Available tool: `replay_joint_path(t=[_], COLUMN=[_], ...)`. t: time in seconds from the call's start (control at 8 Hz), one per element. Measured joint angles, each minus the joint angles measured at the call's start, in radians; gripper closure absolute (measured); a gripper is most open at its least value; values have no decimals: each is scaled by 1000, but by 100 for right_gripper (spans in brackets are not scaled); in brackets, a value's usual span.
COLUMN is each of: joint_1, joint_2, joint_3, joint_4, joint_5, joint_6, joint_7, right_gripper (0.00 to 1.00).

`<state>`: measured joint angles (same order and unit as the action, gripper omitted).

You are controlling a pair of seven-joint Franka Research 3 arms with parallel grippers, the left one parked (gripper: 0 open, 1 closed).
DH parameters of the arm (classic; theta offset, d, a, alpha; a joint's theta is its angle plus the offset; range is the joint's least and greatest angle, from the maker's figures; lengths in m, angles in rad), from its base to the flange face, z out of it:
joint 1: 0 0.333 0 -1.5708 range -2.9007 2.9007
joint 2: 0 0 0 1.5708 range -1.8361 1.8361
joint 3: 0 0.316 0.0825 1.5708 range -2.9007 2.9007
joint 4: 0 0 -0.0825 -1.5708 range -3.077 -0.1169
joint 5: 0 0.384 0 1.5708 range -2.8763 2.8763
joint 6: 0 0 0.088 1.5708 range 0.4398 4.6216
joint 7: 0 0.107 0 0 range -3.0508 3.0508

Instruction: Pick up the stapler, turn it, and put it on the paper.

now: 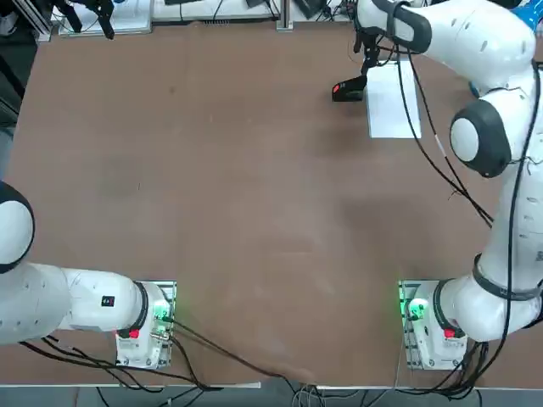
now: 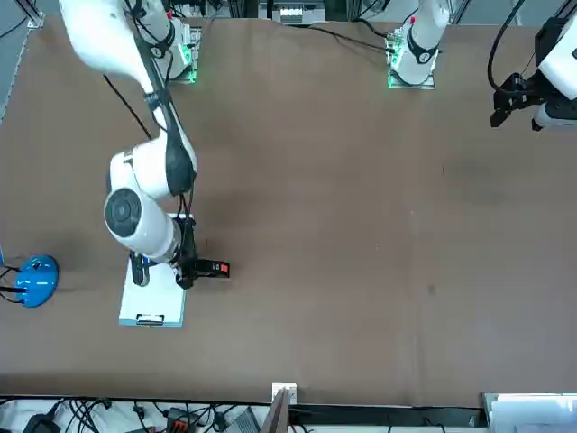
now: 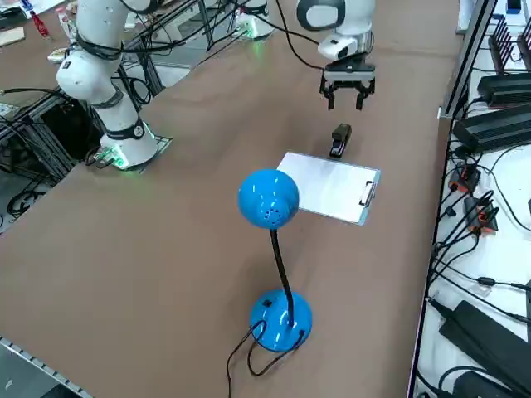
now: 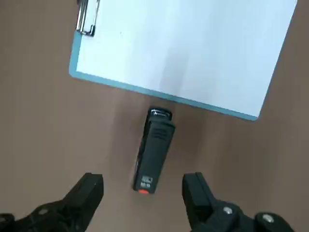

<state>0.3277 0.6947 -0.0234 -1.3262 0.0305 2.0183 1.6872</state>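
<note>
The black stapler [image 4: 153, 150] lies flat on the brown table, one end close to the long edge of the paper [image 4: 188, 48] and its red-marked end pointing away. The paper is a white sheet on a pale blue board with a metal clip [image 4: 88, 19] at one short edge. My right gripper [image 4: 142, 182] hangs open above the stapler's red end, a finger [image 4: 89, 189] on either side and nothing held. From the side, the gripper [image 3: 348, 99] is well above the stapler [image 3: 340, 139] and paper [image 3: 332, 186]. From overhead, the stapler [image 1: 348, 90] sits left of the paper [image 1: 392, 106].
A blue desk lamp [image 3: 270, 199] with a round base [image 3: 280, 319] stands on the table near the paper's long edge opposite the stapler; it also shows in the front view as the lamp [image 2: 36, 278]. Cables and power units lie beyond the table's far edge.
</note>
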Motion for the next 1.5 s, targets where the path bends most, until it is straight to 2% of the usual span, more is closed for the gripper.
replay_joint_path(t=[0.5, 1.5], joint_1=[1, 30], joint_2=[57, 76], joint_3=[-2, -2], joint_4=[6, -46], joint_5=[1, -20], joint_6=[19, 80], joint_7=[124, 125], right_gripper=[0, 0])
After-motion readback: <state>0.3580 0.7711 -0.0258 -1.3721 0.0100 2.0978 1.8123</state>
